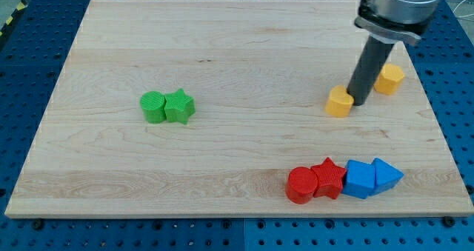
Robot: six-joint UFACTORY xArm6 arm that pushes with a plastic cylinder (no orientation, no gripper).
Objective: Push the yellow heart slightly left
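Board: pale wood, lying on a blue pegboard bench.
Green pair: a green cylinder touching a green star, left of centre, well apart from my work.
Red pair: a red cylinder against a red star, near the view's bottom edge.
Yellow heart: right of centre, upper half of the board; this is the block I am to nudge left. Its shape is hard to read from here.
My tip: just at the heart's right side, touching or very nearly so; I cannot tell which.
Tool state: a bare rod, no jaws, holding nothing; it only pushes.
Blue pair: a blue cube touching a blue triangle, in line with the reds.
Yellow hexagon: just right of the rod, slightly toward the view's top.
Risk, overshoot: only a small shift is asked for; I judge a long stroke would carry the heart too far.
Risk, off-centre contact: my tip looks level with the heart's middle, but a push may still spin it.
Risk, hexagon: backing off rightward could knock it.
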